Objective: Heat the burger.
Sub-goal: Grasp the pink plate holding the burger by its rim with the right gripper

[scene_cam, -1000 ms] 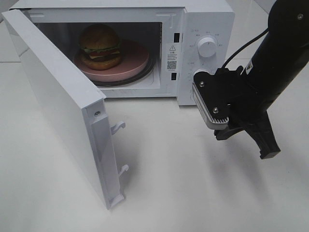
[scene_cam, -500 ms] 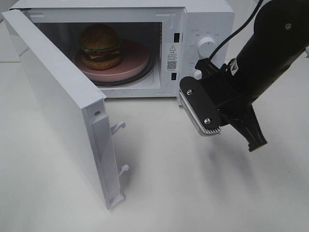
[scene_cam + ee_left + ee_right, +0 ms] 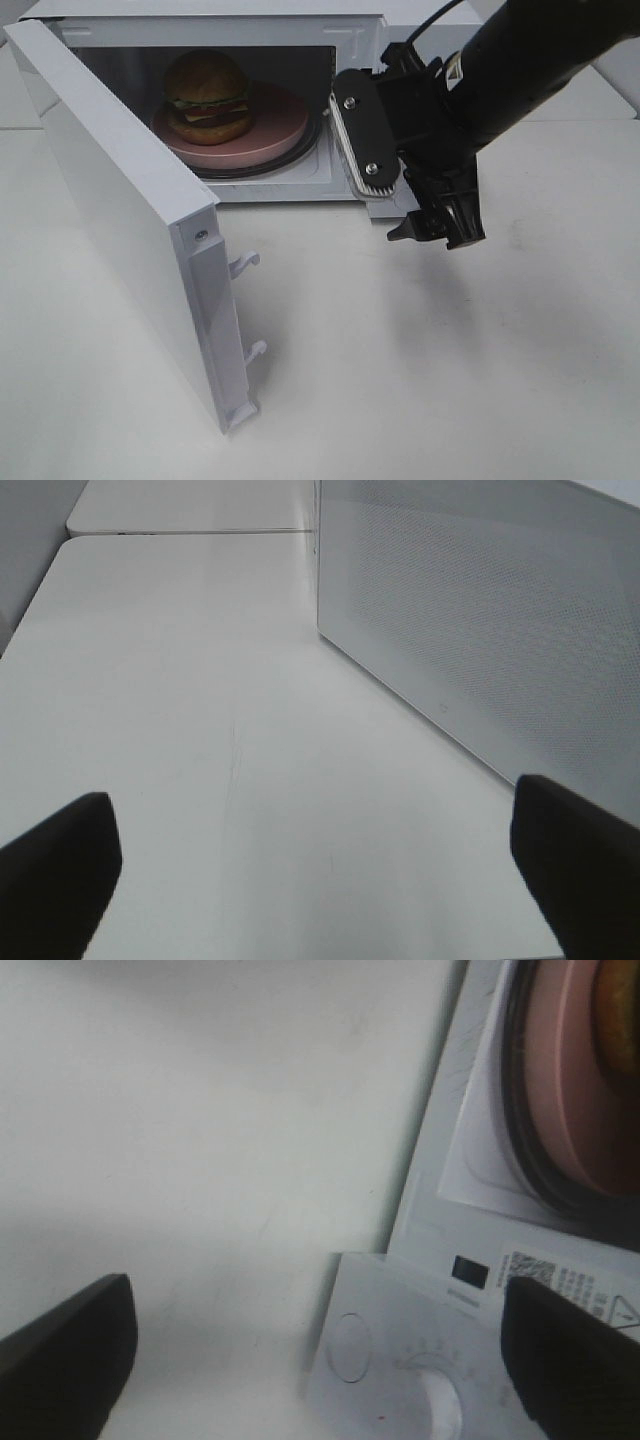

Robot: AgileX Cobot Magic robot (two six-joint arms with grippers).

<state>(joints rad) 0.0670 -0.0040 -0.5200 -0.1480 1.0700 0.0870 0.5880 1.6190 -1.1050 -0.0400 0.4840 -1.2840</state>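
I'm hovering right gripper (image 3: 432, 238) with jaws spread wide, empty, by the control panel (image 3: 380, 1360); burger (image 3: 207, 97) is sitting on pink plate (image 3: 280, 125) inside microwave (image 3: 357, 40), to its left. Swung-out door (image 3: 110, 210) is lying nearer my left gripper (image 3: 318, 870), also wide, empty.

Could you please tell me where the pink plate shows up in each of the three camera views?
Exterior high: the pink plate sits inside the open microwave, under the burger.
Left wrist: not in it; only the table and the microwave's door show.
Right wrist: the pink plate lies inside the cavity, cut off by the picture's edge.
Shared landmark: the white microwave.
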